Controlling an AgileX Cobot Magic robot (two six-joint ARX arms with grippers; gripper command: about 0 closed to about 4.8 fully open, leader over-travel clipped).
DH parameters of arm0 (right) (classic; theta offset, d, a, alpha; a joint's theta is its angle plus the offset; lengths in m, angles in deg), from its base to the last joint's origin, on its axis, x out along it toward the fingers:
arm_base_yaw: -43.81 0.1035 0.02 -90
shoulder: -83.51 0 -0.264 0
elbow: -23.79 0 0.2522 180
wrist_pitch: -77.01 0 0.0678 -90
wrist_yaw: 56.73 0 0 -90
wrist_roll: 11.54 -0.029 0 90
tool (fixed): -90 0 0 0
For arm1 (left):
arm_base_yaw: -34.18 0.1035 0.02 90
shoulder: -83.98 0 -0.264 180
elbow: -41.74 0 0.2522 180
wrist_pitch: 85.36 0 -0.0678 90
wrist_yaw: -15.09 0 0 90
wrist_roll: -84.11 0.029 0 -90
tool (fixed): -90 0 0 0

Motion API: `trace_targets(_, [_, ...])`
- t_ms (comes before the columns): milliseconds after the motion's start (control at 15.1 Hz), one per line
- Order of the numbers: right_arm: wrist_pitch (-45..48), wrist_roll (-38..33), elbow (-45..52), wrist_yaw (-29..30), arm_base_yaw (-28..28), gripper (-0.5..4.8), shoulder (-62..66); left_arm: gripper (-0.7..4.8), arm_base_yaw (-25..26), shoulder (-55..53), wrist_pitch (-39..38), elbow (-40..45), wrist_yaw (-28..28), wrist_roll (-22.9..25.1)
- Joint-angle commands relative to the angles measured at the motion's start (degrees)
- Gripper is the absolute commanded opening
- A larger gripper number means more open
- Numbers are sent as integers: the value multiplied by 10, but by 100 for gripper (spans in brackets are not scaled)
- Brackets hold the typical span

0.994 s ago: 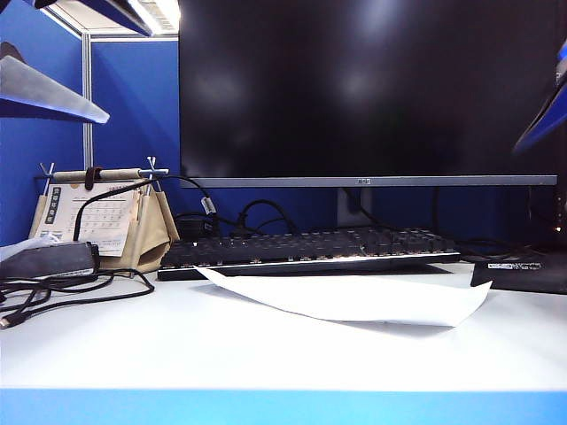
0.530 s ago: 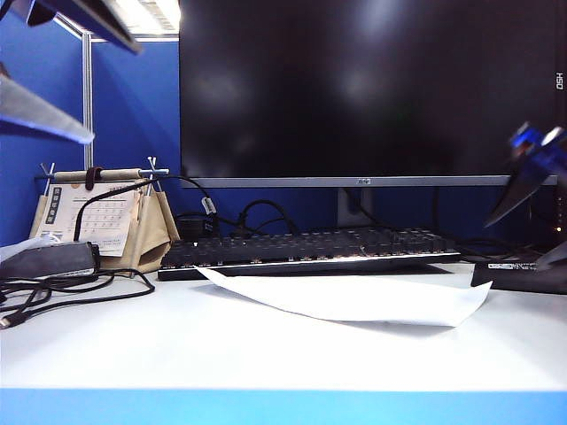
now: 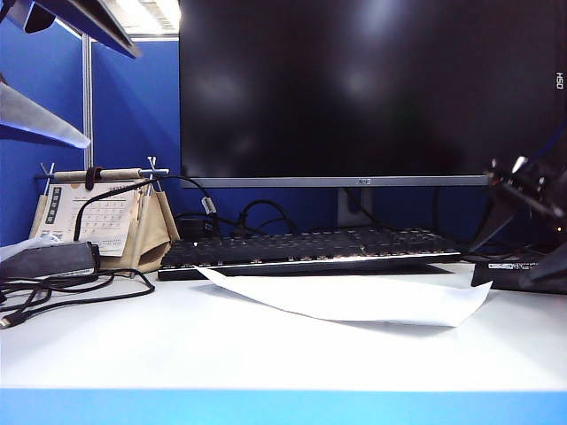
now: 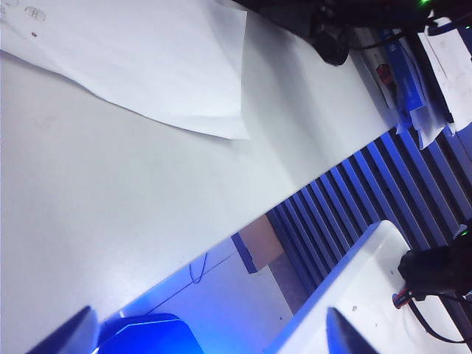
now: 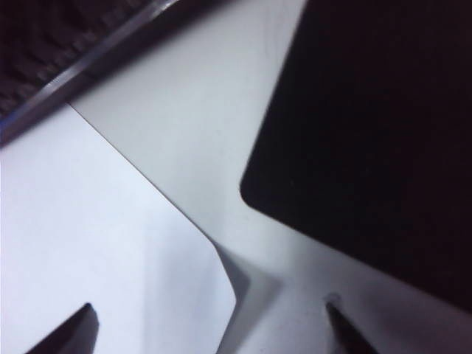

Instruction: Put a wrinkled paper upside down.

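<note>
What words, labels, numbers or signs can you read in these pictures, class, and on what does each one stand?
No text can be read for certain.
Desk calendar: grid of numbers, too small to read.
Monitor: small logo on its lower bezel, too blurred.
Label at the black pad's edge: print illegible.
Wrinkled paper: faint small marks near a corner, unreadable.

Low frontal desk-level view; both wrist views downward, sharing the paper [image 3: 354,299].
</note>
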Motion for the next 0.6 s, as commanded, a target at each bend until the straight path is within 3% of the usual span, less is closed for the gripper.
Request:
trace_targets(66, [4,3,-2,8,7,387,19,404,0,1,21,-2,11,5])
trace_targets(464, [7,-5,-4,36,43,385,35,404,0,1,40,-2,11,2])
trace_targets(596, [3,-5,-4,40,50,317,35,404,0,1,40,-2,11,3])
